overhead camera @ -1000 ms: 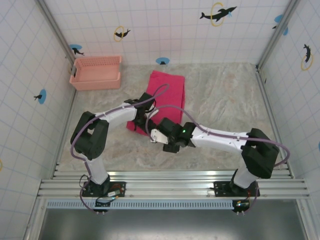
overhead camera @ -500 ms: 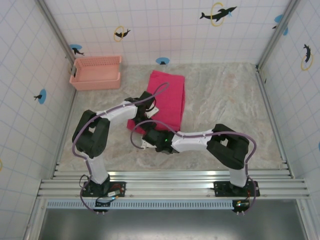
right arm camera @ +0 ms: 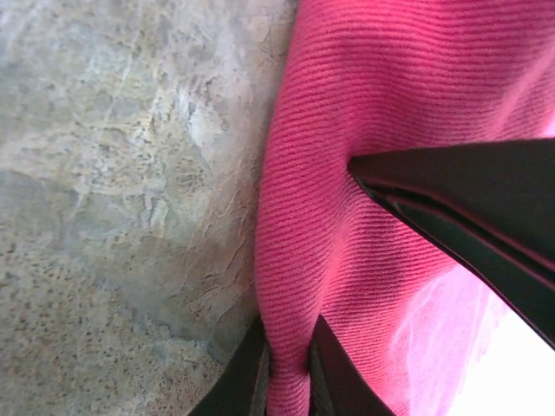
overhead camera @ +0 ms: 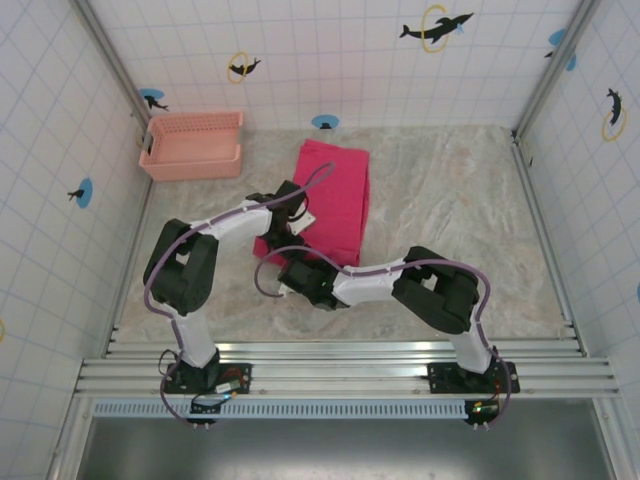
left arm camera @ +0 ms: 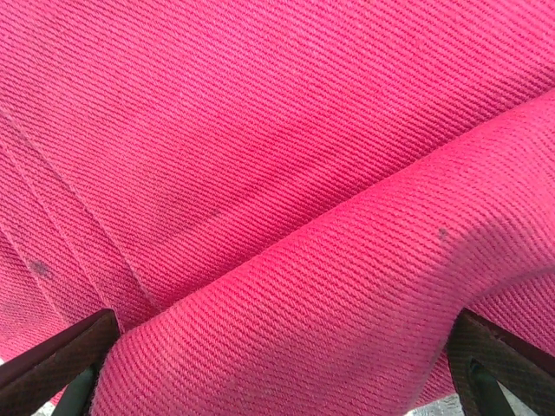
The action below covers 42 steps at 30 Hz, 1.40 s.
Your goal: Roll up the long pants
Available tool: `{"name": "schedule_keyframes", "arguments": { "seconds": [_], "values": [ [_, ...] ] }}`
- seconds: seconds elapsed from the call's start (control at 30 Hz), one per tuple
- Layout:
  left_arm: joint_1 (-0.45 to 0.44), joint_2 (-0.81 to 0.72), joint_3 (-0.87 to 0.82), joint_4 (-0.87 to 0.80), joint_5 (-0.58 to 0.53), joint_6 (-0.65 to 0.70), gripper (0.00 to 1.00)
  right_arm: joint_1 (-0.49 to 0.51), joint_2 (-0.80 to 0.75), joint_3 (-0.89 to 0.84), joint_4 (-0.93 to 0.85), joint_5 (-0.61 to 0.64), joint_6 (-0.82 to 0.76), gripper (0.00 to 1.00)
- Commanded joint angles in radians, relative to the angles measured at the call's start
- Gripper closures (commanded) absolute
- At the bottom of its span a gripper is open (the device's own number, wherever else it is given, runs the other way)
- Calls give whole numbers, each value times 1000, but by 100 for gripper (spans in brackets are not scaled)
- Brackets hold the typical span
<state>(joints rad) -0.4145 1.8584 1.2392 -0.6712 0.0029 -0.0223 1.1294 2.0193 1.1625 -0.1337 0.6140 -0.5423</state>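
- Salmon plastic basket (overhead camera: 192,145) stands at the far left of the surface (overhead camera: 450,200), against the tiled wall and well apart from the cloth.
- Left arm (overhead camera: 215,232) bends in from the left, and the left claw (overhead camera: 283,200) sits on the left edge of the pants (overhead camera: 338,185), towards their near end.
- In the left wrist view the left claw (left arm camera: 277,368) is spread wide. Its dark fingertips (left arm camera: 61,355) sit at the two bottom corners, with a thick fold of magenta weave bulging between them.
- Pants lie in the middle of the surface as a long folded strip. The far end is close to the back wall and the near end is at the two claws.
- Right claw (overhead camera: 290,270) is at the near left corner of the pants, just below the left claw, with the right arm (overhead camera: 430,290) folded back to the right.
- In the right wrist view the right claw (right arm camera: 316,260) pinches the rounded edge of the pants, one finger (right arm camera: 468,208) on each side of it. Mottled grey surface shows to the left of that edge.
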Motion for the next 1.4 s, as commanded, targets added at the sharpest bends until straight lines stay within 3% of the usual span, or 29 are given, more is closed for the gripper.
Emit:
{"name": "schedule_keyframes", "arguments": {
  "seconds": [0.0, 0.13, 0.2, 0.33, 0.5, 0.8, 1.0, 1.37],
  "values": [
    [22, -22, 21, -55, -7, 33, 3, -20, -30, -27, -180, -114, 23, 90],
    [26, -48, 36, -89, -37, 54, 3, -43, -80, 36, -347, -275, 53, 93],
    [33, -80, 44, -108, -73, 55, 3, -72, -95, 112, -477, -428, 82, 93],
    [93, -188, 68, -124, -20, 28, 3, -109, -121, 215, -634, -622, 129, 93],
    [114, -288, 129, -201, -49, 62, 2, -141, -124, 360, -813, -877, 174, 92],
    [114, -399, 68, -237, -31, 96, 3, -313, -80, 493, -888, -1333, 328, 92],
    [113, -398, 43, -234, 31, 79, 3, -409, -19, 489, -819, -1404, 417, 92],
    [105, -317, 32, -224, 134, 22, 3, -451, 166, 541, -766, -1400, 485, 92]
  ]
}}
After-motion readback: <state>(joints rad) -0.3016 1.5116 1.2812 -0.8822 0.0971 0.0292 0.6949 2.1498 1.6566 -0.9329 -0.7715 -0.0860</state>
